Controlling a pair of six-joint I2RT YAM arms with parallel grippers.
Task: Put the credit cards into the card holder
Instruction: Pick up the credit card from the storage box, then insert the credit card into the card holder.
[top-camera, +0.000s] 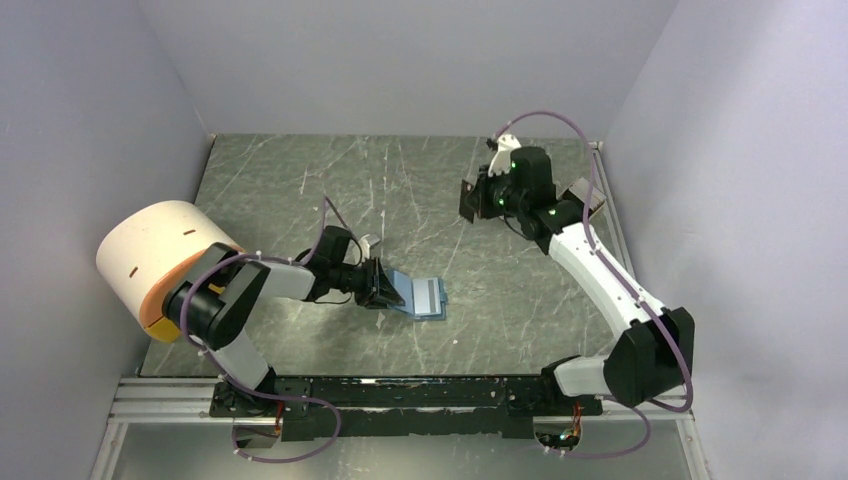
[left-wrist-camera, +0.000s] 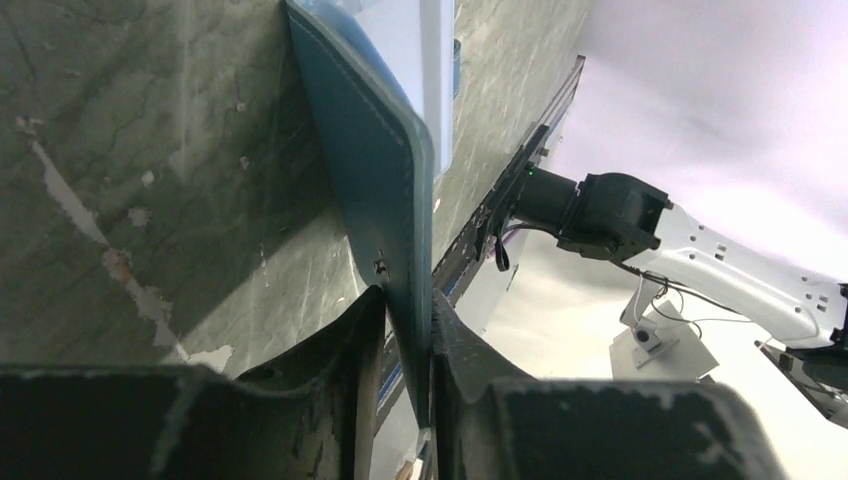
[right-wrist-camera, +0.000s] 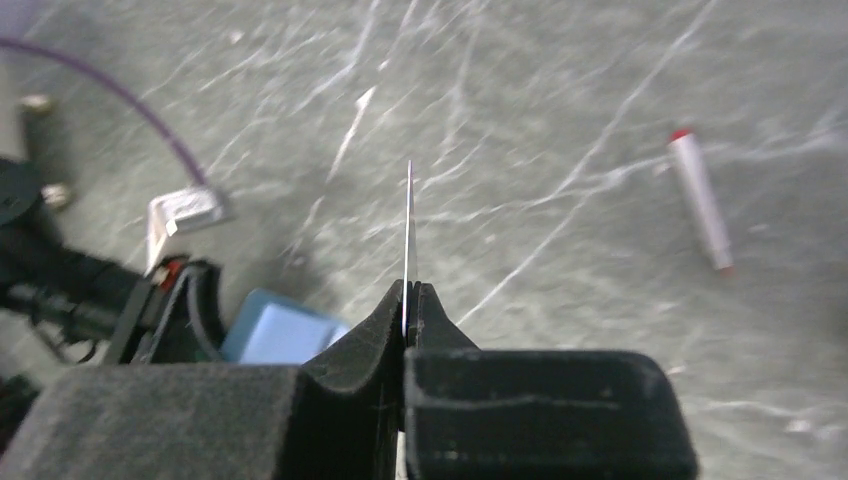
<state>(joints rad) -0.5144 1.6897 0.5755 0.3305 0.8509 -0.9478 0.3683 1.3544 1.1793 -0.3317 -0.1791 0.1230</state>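
The teal-blue card holder (top-camera: 420, 294) lies open on the marble table, lighter blue inside, with a pale card with a dark stripe (top-camera: 431, 293) at its slots. My left gripper (top-camera: 376, 284) is shut on the holder's left flap; in the left wrist view the gripper (left-wrist-camera: 408, 310) pinches the flap's teal edge (left-wrist-camera: 370, 150). My right gripper (top-camera: 472, 202) hovers at the back right of the table. In the right wrist view it (right-wrist-camera: 408, 296) is shut on a thin dark credit card (right-wrist-camera: 409, 225) seen edge-on, above and beyond the holder (right-wrist-camera: 280, 332).
A thin white stick with red ends (right-wrist-camera: 700, 200) lies on the table right of the held card. A big cream and orange cylinder (top-camera: 160, 262) stands at the table's left edge. Walls close the table on three sides; a metal rail (top-camera: 420, 390) runs along the front.
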